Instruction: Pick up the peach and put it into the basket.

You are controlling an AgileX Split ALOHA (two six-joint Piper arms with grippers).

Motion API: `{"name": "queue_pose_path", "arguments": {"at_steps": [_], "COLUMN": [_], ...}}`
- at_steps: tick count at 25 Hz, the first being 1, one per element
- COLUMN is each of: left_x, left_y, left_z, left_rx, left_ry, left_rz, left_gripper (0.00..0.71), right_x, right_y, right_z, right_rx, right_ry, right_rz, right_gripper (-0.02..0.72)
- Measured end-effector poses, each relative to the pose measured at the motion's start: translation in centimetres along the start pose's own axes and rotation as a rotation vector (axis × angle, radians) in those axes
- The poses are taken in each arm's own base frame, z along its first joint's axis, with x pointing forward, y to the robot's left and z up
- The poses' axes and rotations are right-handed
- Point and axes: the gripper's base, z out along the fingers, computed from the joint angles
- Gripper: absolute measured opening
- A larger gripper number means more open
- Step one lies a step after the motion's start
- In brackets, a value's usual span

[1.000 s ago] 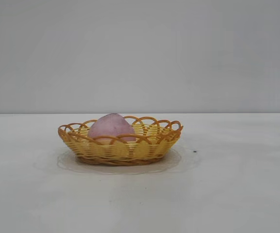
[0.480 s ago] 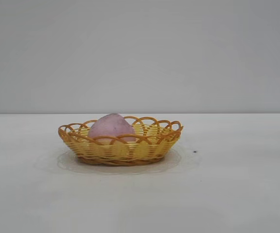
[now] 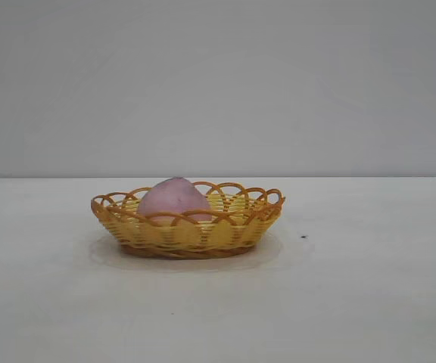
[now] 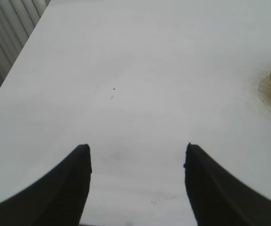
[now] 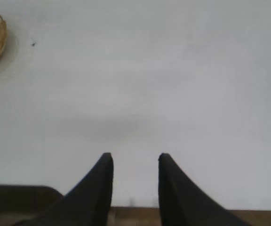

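Now peach [image 3: 174, 199] in basket [image 3: 203, 233], well apart from both empty, parted claws [image 5: 135, 162].

A wide white table [image 3: 369, 302] fills the room's foreground, its surface matte and faintly smudged, with one tiny dark speck [image 3: 303, 237] sitting on it toward the right. Behind the table stands a plain grey wall [image 3: 218, 83], meeting the tabletop in a straight level line. Off one far corner of the table, pale vertical slats [image 4: 11, 28] like a blind or ribbed panel run down beside its edge
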Motion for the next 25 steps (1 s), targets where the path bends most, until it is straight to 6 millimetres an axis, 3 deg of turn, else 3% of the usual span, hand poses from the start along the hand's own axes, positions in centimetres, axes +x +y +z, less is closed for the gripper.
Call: {"name": "queue_pose_path", "arguments": {"at_steps": [6, 17, 25], "left_x": [0.0, 0.0, 0.0], "left_y": [0.0, 0.0, 0.0], "left_z": [0.0, 0.0, 0.0], "left_rx": [0.0, 0.0, 0.0], "left_ry": [0.0, 0.0, 0.0], "left_rz": [0.0, 0.0, 0.0], "left_gripper": [0.43, 0.43, 0.43], "right_x": [0.2, 1.6, 1.8], "right_y": [-0.2, 0.1, 0.2], "right_z": [0.6, -1.1, -1.2], "right_rx": [0.03, 0.073, 0.054], "right_ry": [-0.025, -0.182, -0.196], "right_rz": [0.008, 0.014, 0.01], "right_gripper": [0.232, 0.232, 0.232]}}
